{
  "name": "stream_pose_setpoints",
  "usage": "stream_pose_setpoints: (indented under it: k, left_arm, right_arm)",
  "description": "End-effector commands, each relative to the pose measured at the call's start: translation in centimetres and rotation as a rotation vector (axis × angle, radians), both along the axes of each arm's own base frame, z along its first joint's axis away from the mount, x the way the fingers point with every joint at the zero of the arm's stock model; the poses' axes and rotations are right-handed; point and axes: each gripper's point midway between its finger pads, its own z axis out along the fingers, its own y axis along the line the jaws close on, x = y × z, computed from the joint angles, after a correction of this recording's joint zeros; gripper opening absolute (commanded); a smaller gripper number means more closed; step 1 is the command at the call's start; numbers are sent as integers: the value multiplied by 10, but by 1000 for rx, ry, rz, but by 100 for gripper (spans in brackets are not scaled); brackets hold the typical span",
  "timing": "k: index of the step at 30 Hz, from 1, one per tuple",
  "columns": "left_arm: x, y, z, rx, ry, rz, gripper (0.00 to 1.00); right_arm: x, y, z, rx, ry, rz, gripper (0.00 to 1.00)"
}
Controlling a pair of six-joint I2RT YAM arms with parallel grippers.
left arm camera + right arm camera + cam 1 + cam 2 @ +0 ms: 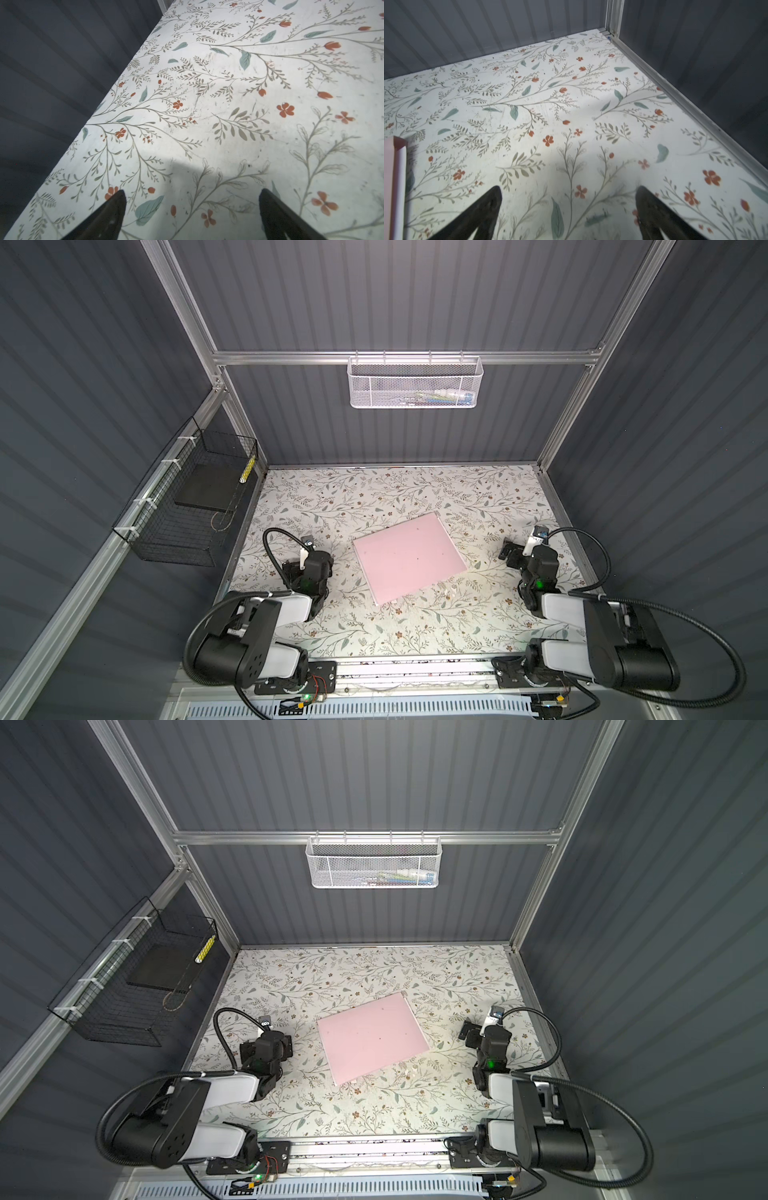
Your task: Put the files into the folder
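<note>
Closed pink folder [409, 558] lying flat and askew near the middle of the bench [374, 497], well apart from both arms, which stand 1 on each side of it. No loose files appear in any view. A thin white margin along 2 edges of the folder may be sheets already inside, though this cannot be confirmed. The left tool [192, 191] has its jaws wide apart over bare bench and holds nothing. The right tool [569, 187] is likewise apart and empty, with a corner of the folder and a pale strip along its edge at the margin of the right wrist view. The task is judged either complete or not begun. If the cover must be lifted, 1 tool should pin the spine side while the other slides low under the free edge, since thin card on a smooth surface tends to skid instead of lifting. The bench bears a floral print with light scuffs, and is enclosed by grey ribbed walls [415, 302] on an aluminium frame [291, 357]. A white mesh basket [415, 383] hangs on the back rail. A black wire basket [187, 506] on the left wall holds a dark slab [205, 487].
</note>
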Motion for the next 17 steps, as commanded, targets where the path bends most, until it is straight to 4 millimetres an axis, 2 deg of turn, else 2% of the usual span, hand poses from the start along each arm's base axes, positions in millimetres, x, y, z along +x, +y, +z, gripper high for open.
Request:
stream_pose_setpoints:
  k: [1,2,4,5,7,8,9,11,13,17]
  left_arm:
    - [44,-17,66,-6,-308,-104,100]
    - [48,-18,59,-10,-296,-118,100]
    - [62,-15,42,-11,-310,-133,100]
    - [67,-11,42,13,-320,-119,100]
    - [78,-5,21,-80,-141,-92,100]
    - [89,4,24,-81,-173,-76,100]
    - [86,7,18,-121,-133,-62,100]
    - [88,9,22,-110,-172,-68,100]
    - [85,8,16,-131,-120,-59,100]
    - [85,9,19,-124,-138,-57,100]
  right_arm:
    - [18,3,37,-7,-151,67,99]
    - [19,1,34,2,-108,56,99]
    - [23,4,40,-12,-181,76,99]
    - [21,5,39,-11,-156,80,99]
    - [24,4,36,-5,-122,77,99]
    - [28,5,36,-8,-130,83,99]
    - [30,14,37,-14,-134,137,99]
    - [40,29,33,-17,-70,234,99]
    - [40,29,29,-18,-60,227,99]
    - [36,30,33,-29,-82,226,99]
